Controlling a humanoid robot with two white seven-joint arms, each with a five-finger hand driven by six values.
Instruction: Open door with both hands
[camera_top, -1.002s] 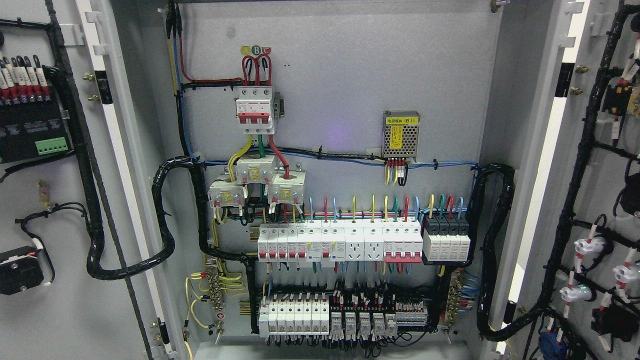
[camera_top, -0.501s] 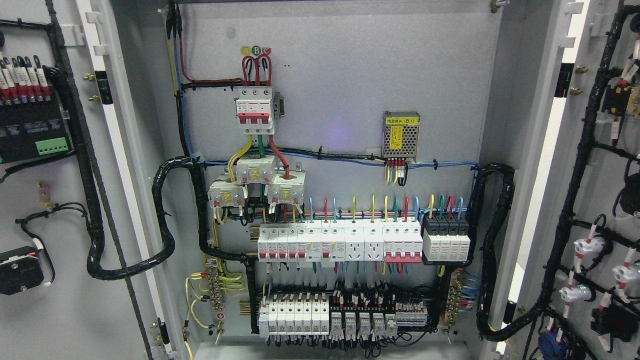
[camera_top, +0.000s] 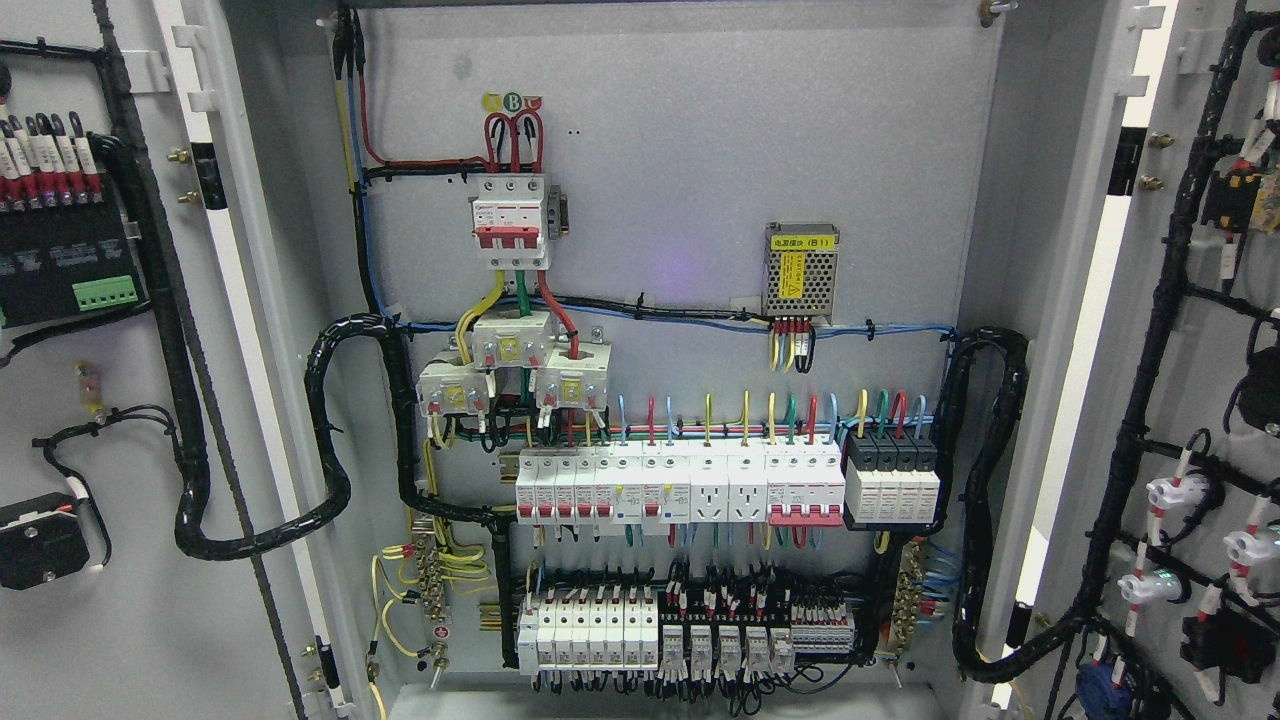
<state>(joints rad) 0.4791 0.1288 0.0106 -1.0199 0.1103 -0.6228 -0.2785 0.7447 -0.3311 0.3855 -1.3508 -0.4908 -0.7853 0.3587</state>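
Cabinet (camera_top: 680, 130) stands fully exposed, back panel square to the head view. Both doors are swung wide: left door (camera_top: 100, 620) fills the left edge, inner face toward the camera; right door (camera_top: 1200, 400) does the same along the right edge.

Change over the last second: almost none. Doors sit at the same angle as in the two earlier pictures, and the whole scene has only drifted a hair, which reads as slight camera movement, not door travel. Judgement: opening looks finished, doors at or near their stops, nothing left to pull.

Hands: neither the left nor the right hand, nor any arm, shows anywhere in the view. Cannot tell whether the fingers are wide, narrow or holding anything.

Inside, largest down:
- black wiring loom (camera_top: 330, 430) looping from the left door into the cabinet's left side; a matching one at the right side.
- row of white breakers (camera_top: 680, 485) across the middle of the panel, a second row along the bottom edge.
- main breaker with red toggles (camera_top: 510, 220) in the upper left of the panel.
- small mesh-cased power supply (camera_top: 800, 268) with yellow label, upper right.
- green terminal block (camera_top: 103, 292) on the left door.
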